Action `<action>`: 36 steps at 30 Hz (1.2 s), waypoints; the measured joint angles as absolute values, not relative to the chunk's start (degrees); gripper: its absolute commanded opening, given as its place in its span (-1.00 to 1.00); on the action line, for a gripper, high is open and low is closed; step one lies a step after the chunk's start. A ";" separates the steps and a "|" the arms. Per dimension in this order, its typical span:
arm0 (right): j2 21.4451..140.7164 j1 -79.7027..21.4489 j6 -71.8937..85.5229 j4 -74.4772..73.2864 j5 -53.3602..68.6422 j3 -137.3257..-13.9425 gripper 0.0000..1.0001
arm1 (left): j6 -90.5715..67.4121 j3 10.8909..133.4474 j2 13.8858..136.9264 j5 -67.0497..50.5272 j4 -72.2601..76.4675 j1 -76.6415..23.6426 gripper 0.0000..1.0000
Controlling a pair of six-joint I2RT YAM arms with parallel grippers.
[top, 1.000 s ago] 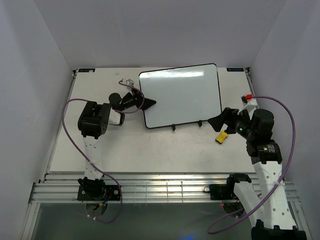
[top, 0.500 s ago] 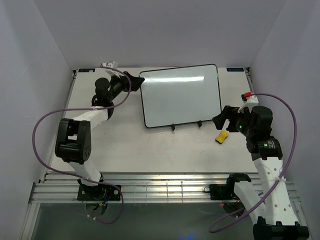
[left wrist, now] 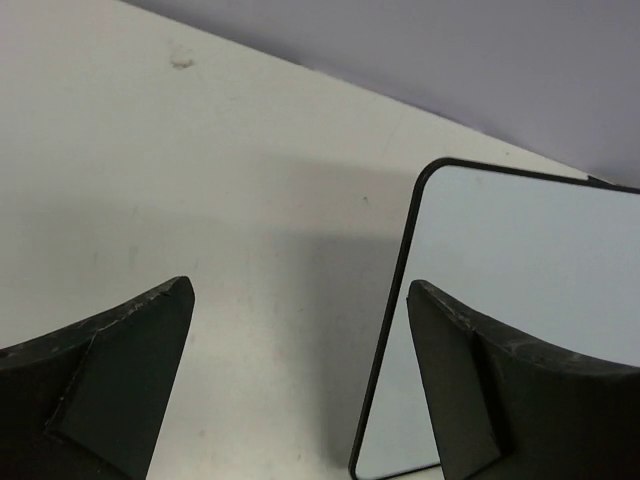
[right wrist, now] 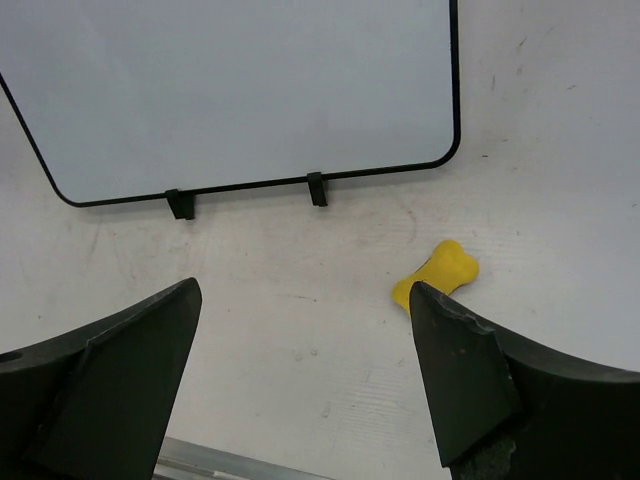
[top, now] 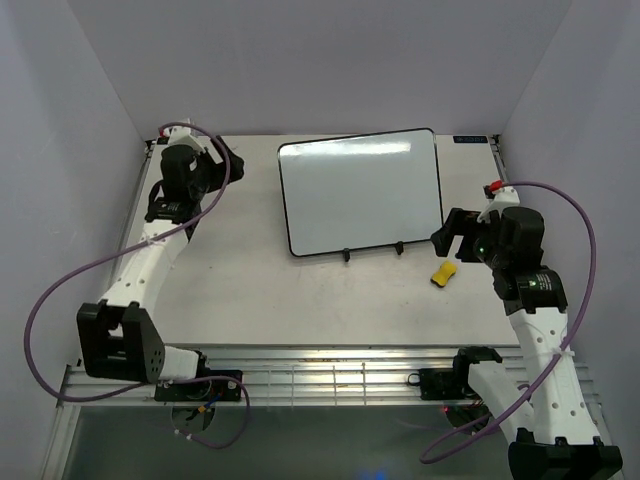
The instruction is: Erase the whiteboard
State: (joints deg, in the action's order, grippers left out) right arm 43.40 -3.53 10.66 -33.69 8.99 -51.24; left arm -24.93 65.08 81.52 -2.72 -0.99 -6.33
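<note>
Centrally, whiteboard (top: 360, 195) plain white, yellow eraser (top: 443, 273) nearby

Plain pale-lavender walls close me in: the back wall (top: 320, 60), the left wall (top: 60, 150) and the right wall (top: 590, 90). Under me lies a white surface (top: 300, 300), faintly scuffed. Ribbed aluminium rails (top: 330, 372) run along its near edge and catch a bright glare.

Whiteboard (right wrist: 250, 90) cropped at top edge, right wrist view.
</note>
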 measured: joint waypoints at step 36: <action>30.46 -12.75 5.52 -46.85 -13.39 -52.86 0.80 | -13.82 51.66 28.67 18.04 -36.75 -12.23 0.96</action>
State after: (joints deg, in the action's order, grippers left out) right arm 30.46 -12.75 5.52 -46.85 -13.39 -52.86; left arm -13.82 51.66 28.67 18.04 -36.75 -12.23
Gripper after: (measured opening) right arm 0.900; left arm 0.979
